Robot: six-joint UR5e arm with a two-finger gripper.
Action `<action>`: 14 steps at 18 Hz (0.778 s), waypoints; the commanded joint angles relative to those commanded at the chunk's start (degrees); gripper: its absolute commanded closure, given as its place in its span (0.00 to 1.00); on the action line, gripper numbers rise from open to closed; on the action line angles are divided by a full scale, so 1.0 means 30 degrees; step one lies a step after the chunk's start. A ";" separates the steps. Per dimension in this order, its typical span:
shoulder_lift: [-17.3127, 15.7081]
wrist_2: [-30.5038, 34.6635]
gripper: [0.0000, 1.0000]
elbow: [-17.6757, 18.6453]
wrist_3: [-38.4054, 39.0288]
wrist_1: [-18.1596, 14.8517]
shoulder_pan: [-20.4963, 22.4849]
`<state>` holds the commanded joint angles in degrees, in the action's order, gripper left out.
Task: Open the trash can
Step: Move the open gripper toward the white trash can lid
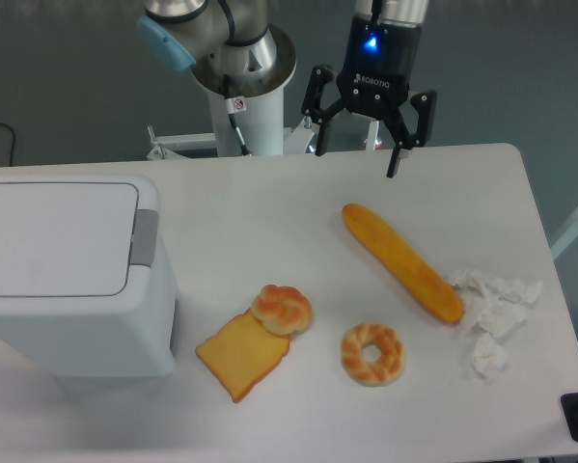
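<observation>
Gripper (358, 154): held above the table's far edge, fingers spread wide, nothing gripped (a blue light is lit on its body).
Trash can (67, 275): placed at the table's left side, well apart from the gripper; lid shut flat, grey push tab (145, 237) on its right edge.
Table (269, 203): white.
Baguette (401, 261): laid diagonally, right of centre.
Crumpled tissue (489, 309): touching the baguette's lower end.
Toast slice (240, 355): overlapped by a small bun (282, 309).
Ring roll (371, 354): near the front edge.

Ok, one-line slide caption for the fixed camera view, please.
Open end effector hangs at the table's far edge, well away from the closed trash can near bread items and crumpled tissue.
</observation>
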<state>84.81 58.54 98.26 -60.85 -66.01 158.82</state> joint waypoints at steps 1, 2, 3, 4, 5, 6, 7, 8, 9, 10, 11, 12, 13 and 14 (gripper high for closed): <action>0.0000 -0.0320 0.00 -0.0029 0.0908 0.0000 -0.0030; 0.0000 -0.0700 0.00 -0.0029 0.1758 0.0000 -0.0030; 0.0000 -0.1023 0.00 -0.0029 0.2289 0.0000 -0.0088; 0.0000 -0.1316 0.00 -0.0029 0.2468 0.0000 -0.0175; 0.0029 -0.1406 0.00 -0.0029 0.2499 0.0000 -0.0292; 0.0029 -0.1465 0.00 -0.0029 0.2557 0.0000 -0.0294; 0.0029 -0.1495 0.00 -0.0058 0.2616 0.0000 -0.0294; 0.0029 -0.1495 0.00 -0.0059 0.2848 0.0000 -0.0323; 0.0058 -0.1495 0.00 -0.0088 0.3054 0.0000 -0.0381; 0.0175 -0.1495 0.00 -0.0088 0.3114 0.0029 -0.0439; 0.0263 -0.1495 0.00 -0.0117 0.3230 0.0029 -0.0469; 0.0293 -0.1495 0.00 -0.0117 0.3551 0.0000 -0.0585; 0.0496 -0.1524 0.00 -0.0117 0.3989 0.0000 -0.0674; 0.0701 -0.1698 0.00 -0.0291 0.4399 0.0029 -0.0993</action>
<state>86.92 53.44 97.39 -47.65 -65.92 155.84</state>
